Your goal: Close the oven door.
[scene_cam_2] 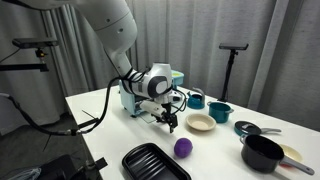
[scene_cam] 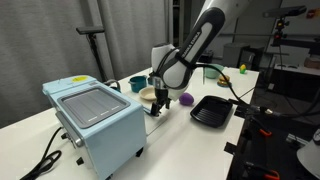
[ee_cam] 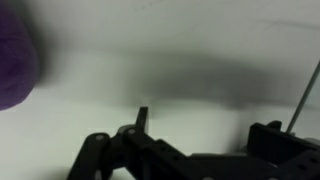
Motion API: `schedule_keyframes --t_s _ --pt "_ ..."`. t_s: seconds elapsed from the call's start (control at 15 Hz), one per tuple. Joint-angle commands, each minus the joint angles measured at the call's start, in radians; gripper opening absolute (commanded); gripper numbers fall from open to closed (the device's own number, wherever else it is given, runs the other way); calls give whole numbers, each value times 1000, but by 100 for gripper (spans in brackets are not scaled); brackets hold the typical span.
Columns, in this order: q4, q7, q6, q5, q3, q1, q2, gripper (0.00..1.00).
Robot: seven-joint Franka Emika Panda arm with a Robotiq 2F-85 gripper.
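The light-blue toaster oven (scene_cam: 95,120) stands on the white table and shows in both exterior views (scene_cam_2: 132,95). My arm partly covers its front, so I cannot tell how far its door stands open. My gripper (scene_cam: 157,102) hangs low over the table just in front of the oven, fingers pointing down (scene_cam_2: 170,123). In the wrist view the two fingers (ee_cam: 205,135) are wide apart with only bare table between them, so the gripper is open and empty. A thin rod (ee_cam: 305,95) crosses that view's right edge.
A purple ball (scene_cam_2: 183,148) (ee_cam: 15,60) lies close to the gripper. A black ridged tray (scene_cam: 212,110) sits near the front edge. A beige bowl (scene_cam_2: 200,123), teal cookware (scene_cam_2: 220,112) and a black pot (scene_cam_2: 262,153) stand beyond. A cable (scene_cam: 45,155) trails from the oven.
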Motion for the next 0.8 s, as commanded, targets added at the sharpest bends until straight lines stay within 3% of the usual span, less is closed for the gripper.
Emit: schedule_keyframes --t_s 0.0,0.2,0.33,0.73 --pt "-36 102 -3 -98 -96 88 -41 100" --pt "-58 163 -7 -176 -138 135 -59 100" --pt "-62 146 -2 -183 -122 129 -59 100" --pt "-90 5 48 -69 -11 47 -65 100"
